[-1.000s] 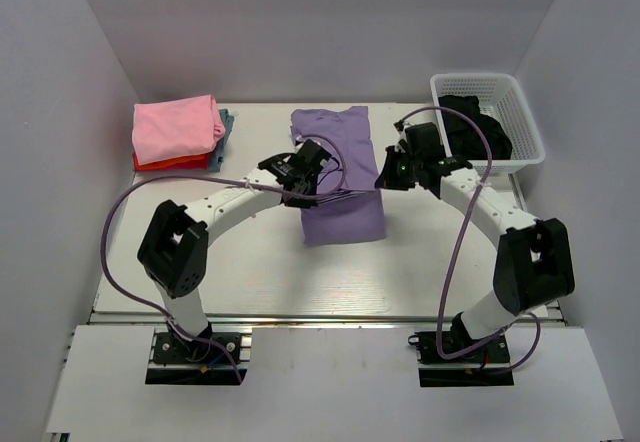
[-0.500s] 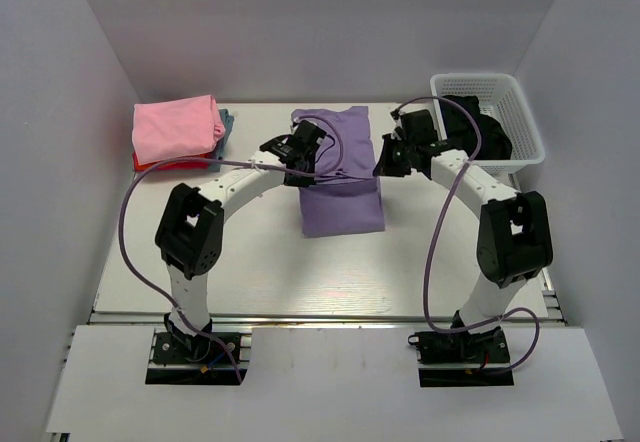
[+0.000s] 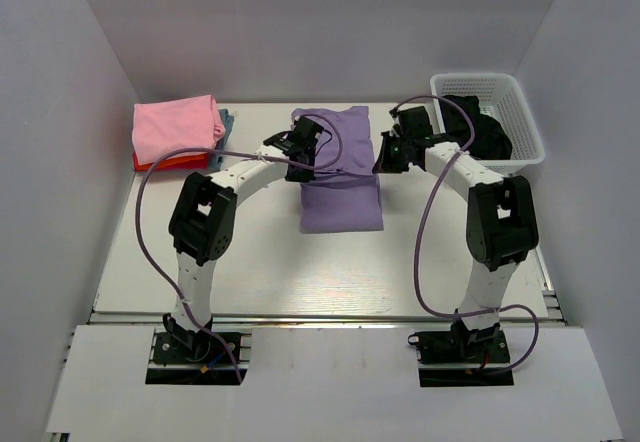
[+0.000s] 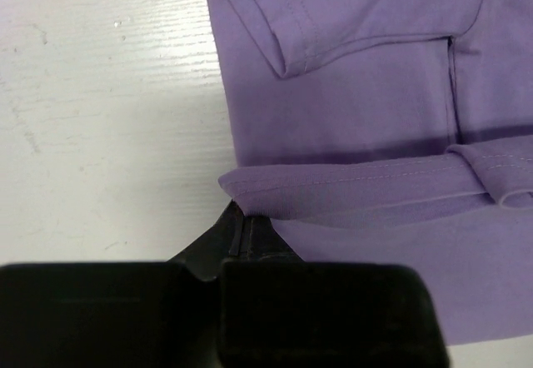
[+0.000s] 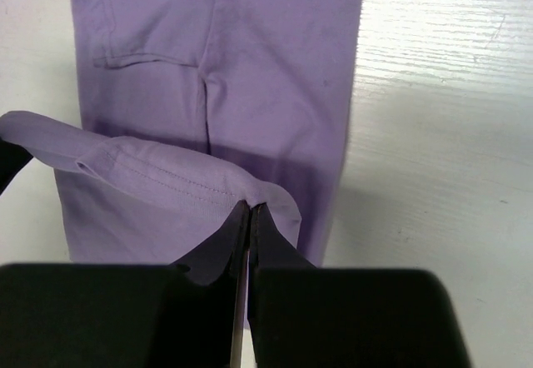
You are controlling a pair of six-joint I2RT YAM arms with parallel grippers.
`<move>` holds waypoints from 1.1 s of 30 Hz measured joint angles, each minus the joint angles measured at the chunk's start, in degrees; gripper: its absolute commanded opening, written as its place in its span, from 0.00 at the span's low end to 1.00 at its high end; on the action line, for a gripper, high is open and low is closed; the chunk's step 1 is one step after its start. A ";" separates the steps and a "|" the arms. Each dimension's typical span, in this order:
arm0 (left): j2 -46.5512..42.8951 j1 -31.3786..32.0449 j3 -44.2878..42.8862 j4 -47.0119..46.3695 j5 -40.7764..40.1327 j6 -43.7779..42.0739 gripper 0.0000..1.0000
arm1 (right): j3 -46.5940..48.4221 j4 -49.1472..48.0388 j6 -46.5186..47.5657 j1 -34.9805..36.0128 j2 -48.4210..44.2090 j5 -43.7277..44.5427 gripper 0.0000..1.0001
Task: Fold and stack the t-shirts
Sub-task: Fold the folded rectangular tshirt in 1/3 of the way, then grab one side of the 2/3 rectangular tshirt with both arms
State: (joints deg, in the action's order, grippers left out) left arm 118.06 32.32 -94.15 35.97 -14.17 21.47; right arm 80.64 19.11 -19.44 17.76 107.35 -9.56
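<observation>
The lavender-purple t-shirt (image 3: 340, 177) lies lengthwise in the middle of the table, its near part doubled back over the rest. My left gripper (image 3: 303, 167) is shut on the hem at the shirt's left edge (image 4: 241, 197). My right gripper (image 3: 381, 162) is shut on the hem at the right edge (image 5: 250, 204). The raised hem (image 5: 158, 172) sags between the two grippers above the flat cloth (image 4: 358, 93). A stack of folded t-shirts (image 3: 177, 132) sits at the back left: pink on top, red and grey-blue under it.
A white lattice basket (image 3: 520, 117) at the back right holds dark cloth (image 3: 478, 127). Grey walls close in the table on three sides. Purple cables loop from both arms over the table (image 3: 250, 272).
Both grippers have carried the shirt's hem away from the arm bases toward the collar end. The folded part has grown and the shirt's outline is shorter.
</observation>
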 measured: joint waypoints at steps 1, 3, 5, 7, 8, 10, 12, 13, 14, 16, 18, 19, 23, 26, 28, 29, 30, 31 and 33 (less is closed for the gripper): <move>0.31 -0.09 -0.04 -0.50 0.17 -0.28 0.01 | 0.24 0.00 -0.11 -0.09 0.42 0.04 0.00; 1.05 -0.35 -0.35 -1.20 0.59 -0.94 0.04 | 0.68 0.00 -0.37 -0.24 1.09 0.44 0.00; 2.01 -0.63 -1.01 -1.75 0.87 -1.57 0.13 | 1.07 -0.04 -0.74 -0.39 1.75 0.68 0.00; 2.99 -0.94 -1.77 -1.95 1.25 -2.29 0.41 | 1.66 0.00 -0.96 -0.57 2.56 0.74 0.04; 3.34 -1.09 -2.01 -2.21 1.14 -1.99 0.73 | 2.16 0.00 -0.90 -0.66 3.08 0.76 0.21; 3.87 -1.62 -2.49 -1.77 0.92 -2.62 0.94 | 3.82 0.31 -0.83 -0.90 4.46 0.85 0.46; 5.14 -2.32 -5.31 -0.76 0.02 -2.93 1.00 | 6.93 0.44 -0.42 -1.16 6.51 0.85 0.90; 5.64 -2.67 -6.93 -0.55 -0.37 -2.86 1.00 | 8.55 0.50 0.09 -1.25 7.41 0.79 0.90; 5.88 -3.04 -8.00 -0.42 -0.72 -2.75 1.00 | 9.97 0.61 0.72 -1.27 8.13 0.66 0.90; 5.49 -3.65 -8.76 -0.50 -1.60 -2.73 1.00 | 10.99 0.39 1.62 -1.31 8.22 0.13 0.90; 3.52 -4.11 -6.49 -1.55 -2.14 -2.56 1.00 | 9.22 -0.81 2.01 -1.36 6.69 -1.03 0.90; 1.64 -4.35 -3.93 -2.08 -2.25 -2.49 1.00 | 6.93 -1.75 2.10 -1.36 5.16 -1.79 0.90; -7.58 -4.44 8.41 -3.80 -0.22 -2.21 1.00 | -4.76 -4.46 2.27 -1.33 -2.51 -7.06 0.90; -12.52 -3.67 14.49 -4.85 3.06 -2.12 1.00 | -11.41 -5.90 1.97 -1.25 -6.97 -9.60 0.90; -13.75 -3.04 16.65 -5.60 6.67 -2.16 0.95 | -16.06 -7.17 1.62 -1.20 -9.90 -10.43 0.90; -13.94 -2.82 17.94 -6.54 8.61 -2.05 0.92 | -18.03 -7.37 1.40 -1.25 -11.10 -10.40 0.90; -14.01 -2.58 19.41 -7.45 10.27 -1.92 0.90 | -20.39 -7.80 1.29 -1.25 -12.63 -10.12 0.90; -14.01 -2.29 21.09 -8.24 11.82 -1.84 0.86 | -22.56 -7.80 1.05 -1.29 -14.05 -9.92 0.90; -13.97 -1.81 24.52 -9.18 14.27 -1.46 0.85 | -26.21 -7.80 0.35 -1.42 -16.24 -9.57 0.90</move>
State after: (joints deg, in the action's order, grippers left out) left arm 104.09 30.50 -69.63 26.79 0.10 20.01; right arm 54.43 11.31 -19.09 16.34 91.11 -19.14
